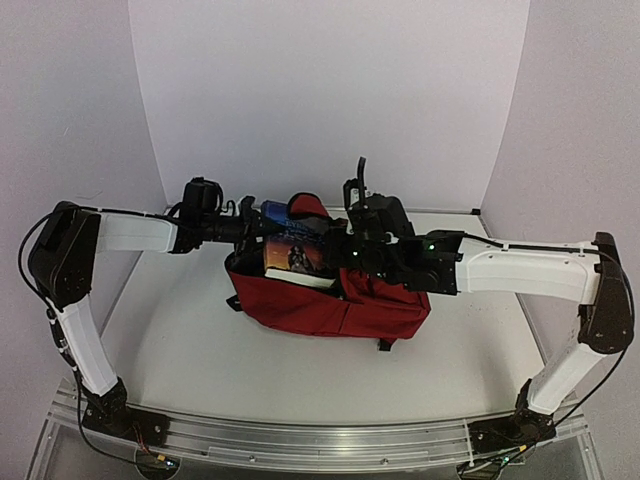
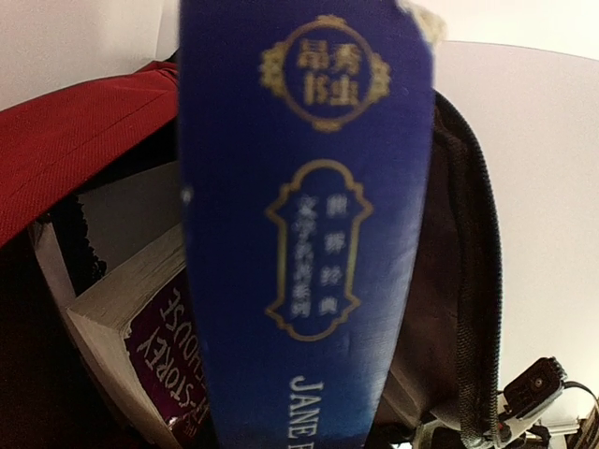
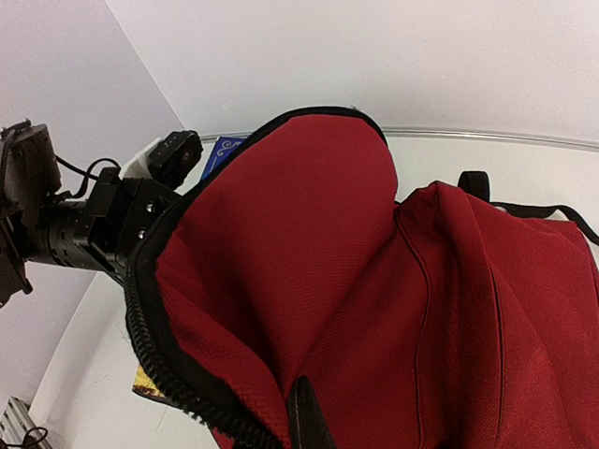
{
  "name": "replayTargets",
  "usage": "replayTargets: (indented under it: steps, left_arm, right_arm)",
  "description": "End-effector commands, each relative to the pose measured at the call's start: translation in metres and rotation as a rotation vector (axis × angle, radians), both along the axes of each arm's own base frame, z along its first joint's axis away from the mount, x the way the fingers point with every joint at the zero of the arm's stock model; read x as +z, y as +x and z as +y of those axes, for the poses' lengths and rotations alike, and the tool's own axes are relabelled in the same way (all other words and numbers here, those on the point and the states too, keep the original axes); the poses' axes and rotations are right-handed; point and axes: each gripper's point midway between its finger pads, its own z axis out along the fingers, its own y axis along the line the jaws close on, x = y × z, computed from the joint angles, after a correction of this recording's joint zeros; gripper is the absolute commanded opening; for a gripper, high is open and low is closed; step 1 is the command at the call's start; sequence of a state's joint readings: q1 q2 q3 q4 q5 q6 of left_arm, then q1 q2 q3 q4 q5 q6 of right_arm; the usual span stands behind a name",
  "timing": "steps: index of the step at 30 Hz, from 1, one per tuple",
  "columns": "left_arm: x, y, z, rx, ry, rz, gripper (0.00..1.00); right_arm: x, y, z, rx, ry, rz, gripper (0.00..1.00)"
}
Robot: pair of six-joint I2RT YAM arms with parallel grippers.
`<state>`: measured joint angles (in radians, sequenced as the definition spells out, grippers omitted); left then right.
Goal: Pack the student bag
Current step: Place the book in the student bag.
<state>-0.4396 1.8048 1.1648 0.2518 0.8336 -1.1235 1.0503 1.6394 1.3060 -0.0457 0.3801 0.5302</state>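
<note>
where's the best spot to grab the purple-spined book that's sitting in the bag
Probably its exposed top edge, pinched across its thickness, coming down through the open mouth. The purple-spined book sits tilted inside the student bag, with fabric walls around its lower part, and the blue book hangs close beside it.

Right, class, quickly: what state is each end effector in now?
Left end effector: closed on the blue book.
Right end effector: closed, apparently pinching the student bag's fabric.
</note>
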Motion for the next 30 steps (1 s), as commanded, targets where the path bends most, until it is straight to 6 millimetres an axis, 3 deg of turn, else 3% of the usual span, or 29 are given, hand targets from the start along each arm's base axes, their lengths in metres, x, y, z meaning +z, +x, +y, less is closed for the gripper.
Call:
replayTargets:
  steps: [1,7,15,19,26,30]
  left_arm:
    - [0.05,-0.001,-0.016,-0.009,-0.098,-0.186,0.0]
    - [0.03,-0.027,-0.03,-0.026,-0.054,-0.143,0.0]
    - [0.016,-0.052,-0.024,0.033,0.031,-0.124,0.0]
    - [0.012,-0.061,-0.027,0.016,0.027,-0.101,0.0]
    - [0.005,-0.08,-0.053,-0.042,0.017,-0.057,0.0]
    - [0.003,-0.08,-0.061,-0.059,0.001,-0.065,0.0]
  right_arm:
    - [0.071,-0.005,0.005,-0.022,0.2,-0.101,0.0]
    - [0.073,0.004,0.002,-0.087,0.202,-0.108,0.0]
    - [0.078,0.022,-0.029,-0.313,0.169,-0.154,0.0]
    - [0.083,0.027,-0.027,-0.34,0.169,-0.17,0.0]
    - [0.081,0.036,-0.023,-0.367,0.124,-0.185,0.0]
    - [0.08,0.039,-0.013,-0.325,0.127,-0.18,0.0]
